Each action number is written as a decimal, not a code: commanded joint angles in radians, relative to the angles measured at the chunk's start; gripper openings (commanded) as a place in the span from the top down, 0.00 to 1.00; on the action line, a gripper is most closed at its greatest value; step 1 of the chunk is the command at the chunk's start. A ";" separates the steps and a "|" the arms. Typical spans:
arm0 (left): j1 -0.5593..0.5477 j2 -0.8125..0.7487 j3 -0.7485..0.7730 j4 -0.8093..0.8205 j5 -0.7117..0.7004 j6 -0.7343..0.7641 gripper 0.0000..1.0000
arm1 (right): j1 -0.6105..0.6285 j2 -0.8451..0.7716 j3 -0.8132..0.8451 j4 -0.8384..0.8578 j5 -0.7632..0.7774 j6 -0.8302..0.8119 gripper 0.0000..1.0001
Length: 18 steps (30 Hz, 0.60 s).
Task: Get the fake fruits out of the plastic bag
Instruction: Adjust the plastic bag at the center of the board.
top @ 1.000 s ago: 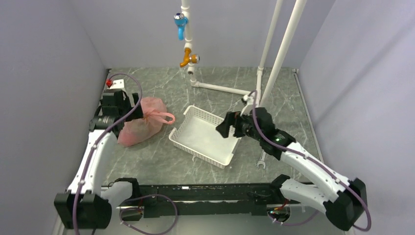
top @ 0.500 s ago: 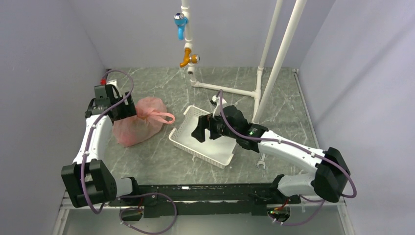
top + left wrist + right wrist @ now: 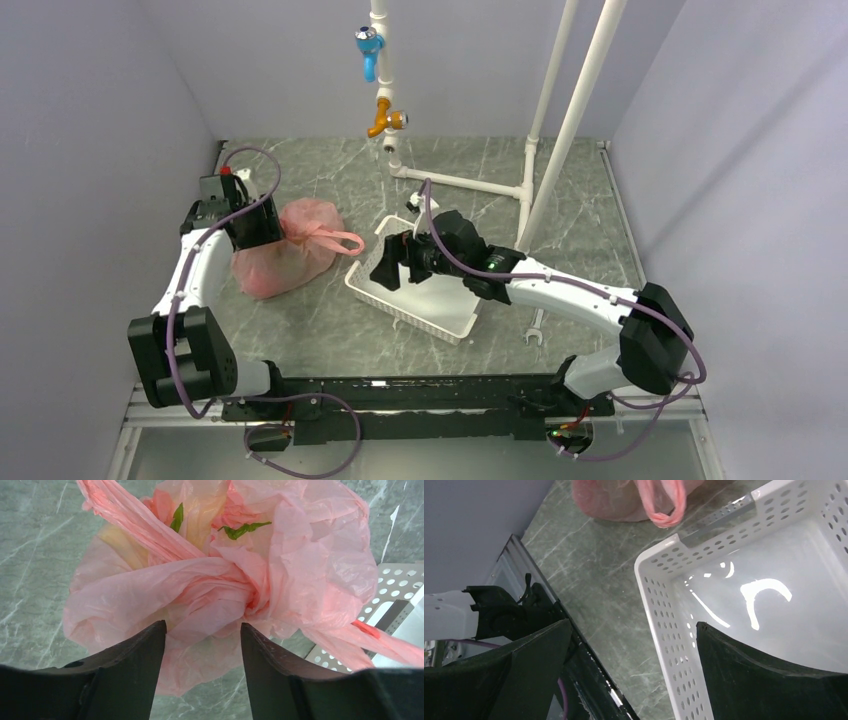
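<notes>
At the left side of the worktop the pink plastic bag lies bunched and knotted. The fake fruits are all inside it: I make out a yellowish shape and some green leaf tips through the film, nothing more exact. My left claw is partly spread, its fingers either side of the twisted folds at the bag's mouth; I can't see that it has clamped on them yet. My right claw is spread wide and holds nothing, hanging over the corner of the white perforated basket nearest the bag.

What worries me:
- The film is thin and crinkly. If the left claw catches a single layer, I expect it to stretch or tear rather than open the mouth.
- If it catches the whole knot, lifting would likely carry bag and fruit up together, with nothing freed.
- The fruits may be round, so a sudden spill could send them rolling along the worktop.
- The loop handle lies just beside the basket corner, and dragging the bag could hook it on the rim.
- The right claw hangs above the basket, so a careless reach toward the bag may knock the basket or meet the left arm.
</notes>
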 commanded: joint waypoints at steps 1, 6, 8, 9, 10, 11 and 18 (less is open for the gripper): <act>-0.005 -0.007 -0.004 0.021 -0.016 0.011 0.40 | 0.019 -0.008 0.019 0.073 -0.003 0.017 0.00; -0.018 0.014 0.001 0.020 -0.082 0.025 0.52 | 0.030 -0.016 0.005 0.082 0.012 0.022 0.00; -0.025 0.030 0.007 0.010 -0.086 0.029 0.55 | 0.032 -0.012 0.008 0.079 0.015 0.023 0.00; -0.026 0.034 0.010 0.006 -0.082 0.030 0.60 | 0.033 -0.012 0.009 0.078 0.018 0.022 0.00; -0.028 0.032 0.008 0.006 -0.075 0.030 0.67 | 0.036 -0.012 0.009 0.079 0.023 0.022 0.00; -0.027 0.027 0.005 0.008 -0.069 0.027 0.77 | 0.038 -0.011 0.010 0.078 0.026 0.020 0.00; -0.042 -0.094 -0.059 -0.017 0.006 -0.041 1.00 | 0.057 0.063 0.115 -0.016 0.108 -0.011 0.00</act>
